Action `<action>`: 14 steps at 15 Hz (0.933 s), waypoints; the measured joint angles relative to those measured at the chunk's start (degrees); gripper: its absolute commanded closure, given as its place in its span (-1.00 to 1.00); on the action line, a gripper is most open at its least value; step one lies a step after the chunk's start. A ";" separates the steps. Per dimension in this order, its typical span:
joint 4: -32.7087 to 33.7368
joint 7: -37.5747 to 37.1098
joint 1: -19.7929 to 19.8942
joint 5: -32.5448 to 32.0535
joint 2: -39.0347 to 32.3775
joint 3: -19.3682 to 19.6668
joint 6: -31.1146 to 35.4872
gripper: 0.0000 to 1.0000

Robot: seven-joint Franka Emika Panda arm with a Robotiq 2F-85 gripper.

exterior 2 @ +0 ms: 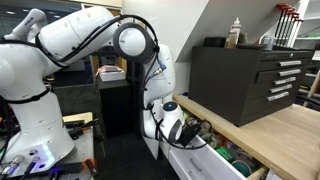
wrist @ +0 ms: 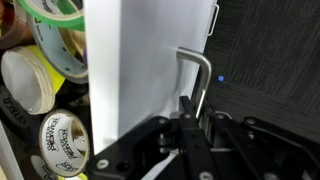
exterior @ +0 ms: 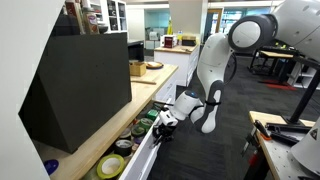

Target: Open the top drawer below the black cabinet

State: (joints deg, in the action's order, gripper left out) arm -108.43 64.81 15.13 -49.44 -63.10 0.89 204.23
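The gripper point(wrist: 187, 112), clamped shut, sits at the slim handle point(wrist: 201, 72) of the top drawer point(wrist: 130, 70), likely rigid, glossy-fronted and best pulled by that handle.

The cabinet point(exterior: 85, 85) sits on the tabletop point(exterior: 95, 140). A small box point(exterior: 137, 68) rests farther along the same surface, behind it. In an exterior view a bottle point(exterior 2: 236, 33) stands on top of the cabinet. Below the tabletop's edge the top drawer point(exterior: 147, 155) juts out open, with tape rolls point(wrist: 62, 140) lying inside, behind its front panel. The handle point(wrist: 200, 75) is on the panel's outer face. The gripper point(exterior: 165, 122) is just in front of the drawer, its fingers point(wrist: 186, 115) right against the handle.
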 measured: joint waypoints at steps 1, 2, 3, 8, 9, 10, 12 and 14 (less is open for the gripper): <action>0.00 -0.50 0.00 -0.52 0.05 0.10 0.01 0.28; 0.00 -0.87 -0.01 -1.09 0.08 0.20 -0.01 0.26; 0.00 -1.48 0.01 -1.88 0.16 0.29 -0.02 0.26; -1.87 -2.81 0.76 -5.67 2.09 0.13 -1.93 0.09; -2.82 -2.81 0.77 -6.66 2.98 0.14 -3.08 -0.06; -3.80 -2.81 0.76 -7.68 3.83 0.16 -4.28 -0.20; -5.78 -2.81 0.32 -10.39 5.30 0.81 -5.29 -0.50; -8.30 -2.78 -0.59 -12.91 7.46 0.57 -5.28 -0.78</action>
State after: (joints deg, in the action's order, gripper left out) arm -116.73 62.04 14.53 -62.34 -55.65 1.46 198.95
